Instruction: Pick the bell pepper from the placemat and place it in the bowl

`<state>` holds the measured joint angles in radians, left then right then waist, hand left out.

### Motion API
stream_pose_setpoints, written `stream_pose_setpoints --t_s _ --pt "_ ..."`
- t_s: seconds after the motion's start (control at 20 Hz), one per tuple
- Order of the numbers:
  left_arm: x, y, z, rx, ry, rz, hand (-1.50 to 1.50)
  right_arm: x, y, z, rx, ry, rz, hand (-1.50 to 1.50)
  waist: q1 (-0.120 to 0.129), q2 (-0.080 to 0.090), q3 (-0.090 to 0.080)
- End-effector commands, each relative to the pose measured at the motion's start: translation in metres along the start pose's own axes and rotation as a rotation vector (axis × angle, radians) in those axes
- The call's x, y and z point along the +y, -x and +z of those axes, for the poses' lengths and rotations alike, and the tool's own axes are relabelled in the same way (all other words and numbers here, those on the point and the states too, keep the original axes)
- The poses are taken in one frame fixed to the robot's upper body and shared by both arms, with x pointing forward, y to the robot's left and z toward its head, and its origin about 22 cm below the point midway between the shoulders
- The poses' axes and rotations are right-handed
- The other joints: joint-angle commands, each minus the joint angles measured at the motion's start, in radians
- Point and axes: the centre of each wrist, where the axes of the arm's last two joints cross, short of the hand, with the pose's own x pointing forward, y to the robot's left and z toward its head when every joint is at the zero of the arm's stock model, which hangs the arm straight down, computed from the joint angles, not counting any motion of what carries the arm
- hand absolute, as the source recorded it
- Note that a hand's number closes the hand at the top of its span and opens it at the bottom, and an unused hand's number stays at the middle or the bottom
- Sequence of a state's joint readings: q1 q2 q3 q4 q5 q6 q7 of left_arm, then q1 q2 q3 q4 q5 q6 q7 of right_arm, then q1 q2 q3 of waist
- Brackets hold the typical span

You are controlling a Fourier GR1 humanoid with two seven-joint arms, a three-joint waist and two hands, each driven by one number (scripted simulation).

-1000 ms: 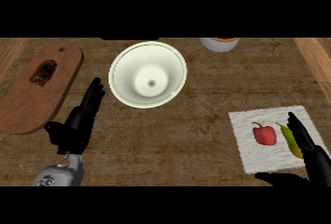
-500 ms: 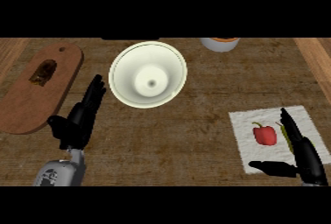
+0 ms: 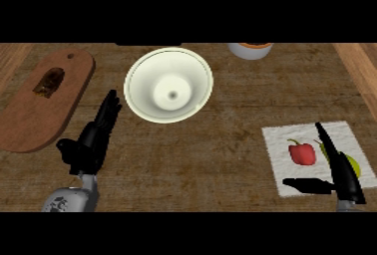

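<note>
The red bell pepper (image 3: 302,152) lies on the white placemat (image 3: 283,137) at the right side of the counter (image 3: 221,149), untouched. Just beside it, toward the right, a yellow-green fruit (image 3: 352,166) lies on the same mat, partly hidden by the right hand (image 3: 340,172). That hand is over the mat with its fingers straight and spread away from the thumb, which juts out to the left below the pepper; it holds nothing. The cream bowl (image 3: 169,84) stands well apart, up and to the left, with bare counter between it and the mat. The left hand (image 3: 92,137) rests with straight fingers beside the bowl, between it and a wooden cutting board (image 3: 29,119) carrying a small brown item (image 3: 49,82). A pale cup (image 3: 250,49) sits at the far edge.
</note>
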<state>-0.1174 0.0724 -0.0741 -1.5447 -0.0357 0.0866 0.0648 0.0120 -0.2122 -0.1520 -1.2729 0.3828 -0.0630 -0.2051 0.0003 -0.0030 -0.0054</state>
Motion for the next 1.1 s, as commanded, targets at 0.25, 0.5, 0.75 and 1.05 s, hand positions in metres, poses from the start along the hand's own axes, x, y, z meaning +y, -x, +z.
stream_pose_setpoints --t_s 0.25,0.5,0.75,1.05 --pt "0.004 -0.013 -0.008 -0.007 0.005 0.003 0.00 0.021 0.009 -0.021 -0.116 -0.133 0.178 1.50 0.009 0.005 0.006" --pt "0.000 0.002 -0.002 -0.007 -0.015 -0.009 0.00 0.031 0.009 -0.011 -0.149 -0.150 0.148 1.50 0.001 0.003 0.006" --pt "-0.004 -0.013 -0.003 0.007 -0.013 -0.013 0.00 0.030 -0.024 -0.004 -0.168 -0.148 0.084 1.50 -0.002 0.002 0.005" --pt "-0.011 -0.008 -0.011 -0.009 0.078 -0.009 0.00 0.154 -0.124 -0.010 -0.251 -0.214 -0.017 1.50 0.104 0.010 0.007"
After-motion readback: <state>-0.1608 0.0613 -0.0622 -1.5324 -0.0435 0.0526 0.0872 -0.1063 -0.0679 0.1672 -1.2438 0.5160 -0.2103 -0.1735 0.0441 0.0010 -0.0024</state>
